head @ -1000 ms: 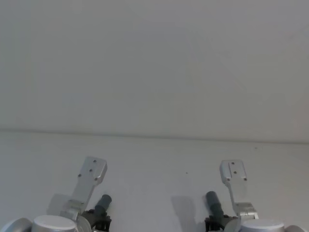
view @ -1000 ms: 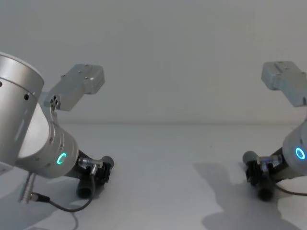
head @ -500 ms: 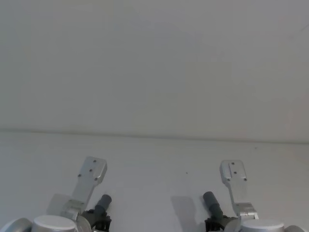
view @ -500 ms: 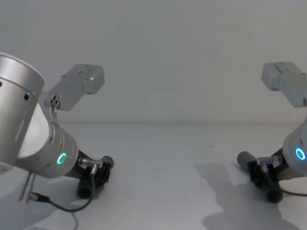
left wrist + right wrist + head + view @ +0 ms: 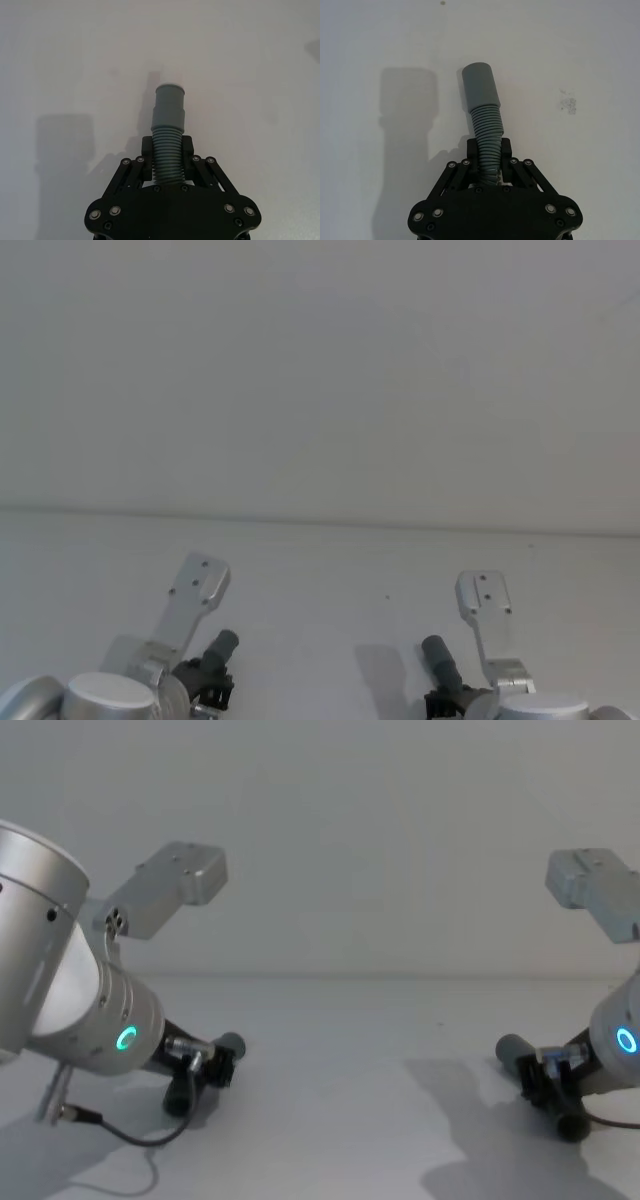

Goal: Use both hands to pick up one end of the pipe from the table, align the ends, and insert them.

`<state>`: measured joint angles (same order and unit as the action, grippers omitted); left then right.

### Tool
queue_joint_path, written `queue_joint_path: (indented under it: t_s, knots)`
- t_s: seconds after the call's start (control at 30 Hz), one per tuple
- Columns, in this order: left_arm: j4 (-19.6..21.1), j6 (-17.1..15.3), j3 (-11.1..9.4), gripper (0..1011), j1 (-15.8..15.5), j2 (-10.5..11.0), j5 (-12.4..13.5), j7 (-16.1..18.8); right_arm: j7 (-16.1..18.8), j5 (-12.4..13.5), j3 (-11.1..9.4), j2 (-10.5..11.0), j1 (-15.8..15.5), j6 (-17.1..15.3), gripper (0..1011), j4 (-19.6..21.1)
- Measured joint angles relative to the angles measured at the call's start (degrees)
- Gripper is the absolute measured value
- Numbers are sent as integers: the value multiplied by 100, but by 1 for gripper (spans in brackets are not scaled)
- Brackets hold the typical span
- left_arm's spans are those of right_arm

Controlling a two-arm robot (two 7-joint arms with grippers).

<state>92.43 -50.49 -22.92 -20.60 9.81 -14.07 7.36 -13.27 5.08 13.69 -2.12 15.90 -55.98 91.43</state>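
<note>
The left hand (image 5: 168, 148) is clenched on the ribbed middle of the left pipe piece (image 5: 169, 112), near the surface's (image 5: 330, 575) near-left corner. That piece's grey cuff and narrow white tip (image 5: 169, 85) point away from the wrist. The right hand (image 5: 489, 148) grips the right pipe piece (image 5: 485, 120) the same way near the near-right corner, its open socket cuff (image 5: 480, 84) leaning off to one side. The two pieces are well apart, and I cannot tell whether either is fully clear of the surface.

The main risk is misalignment. Both ends face forward rather than toward each other, so each wrist must turn. Since both grasps sit on flexible ribs, a cuff could sag or swing off axis. The tip might then catch the socket's rim, and pushing could buckle the ribs or slide a piece through the fingers.
</note>
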Motion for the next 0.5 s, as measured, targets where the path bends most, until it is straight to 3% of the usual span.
queue_joint_path:
  t_s: [0.5]
  knots:
    - [124, 561, -494, 301, -462, 598, 365, -636, 1, 3, 0, 0, -1, 0, 225, -1]
